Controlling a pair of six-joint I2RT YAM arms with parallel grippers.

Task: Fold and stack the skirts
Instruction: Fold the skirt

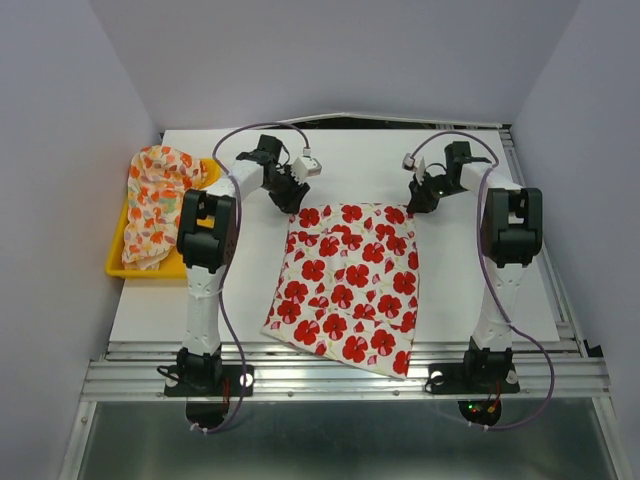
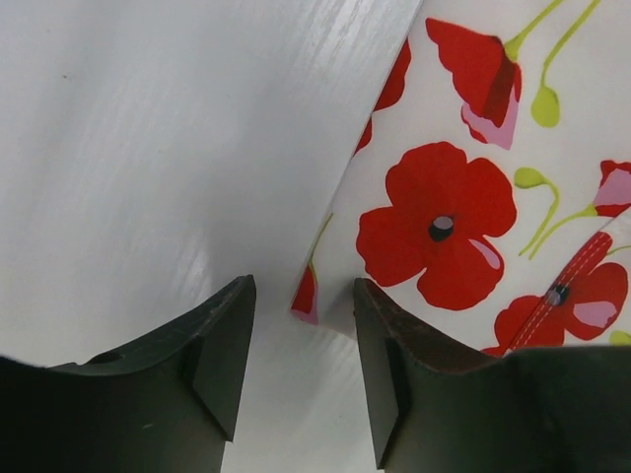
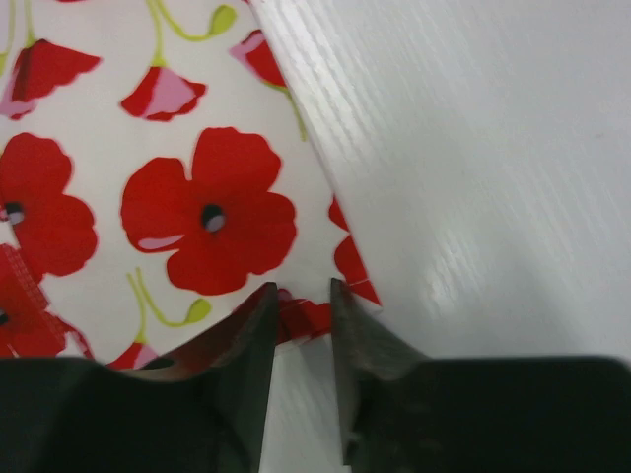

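While the white skirt with red flowers [image 1: 345, 285] lies spread flat in the middle of the worktop [image 1: 360, 160], the overhead view shows both arms reaching to its far edge. The left end effector [image 1: 290, 198] is at the far left corner and the right end effector [image 1: 420, 198] at the far right. That matched placement suits lifting the far hem evenly and bringing it toward the near edge for a first fold. The cream printed skirt [image 1: 155, 205] sits bunched in the yellow tray [image 1: 115, 265] at the left, well apart and waiting its turn.

From the left wrist, the end effector is released. Its jaws stand wide apart low over the worktop, and the skirt's corner lies just ahead of the gap, against the right-hand finger [image 2: 380, 345]. Nothing is gripped. It probably needs to slide onto the corner before closing.

From the right wrist, the jaws are much narrower and straddle the corner hem, but bare worktop shows between the fingers [image 3: 258, 355]. I judge the end effector not yet clenched on the cloth. Closing here should catch the corner, though so little cloth could slip out.
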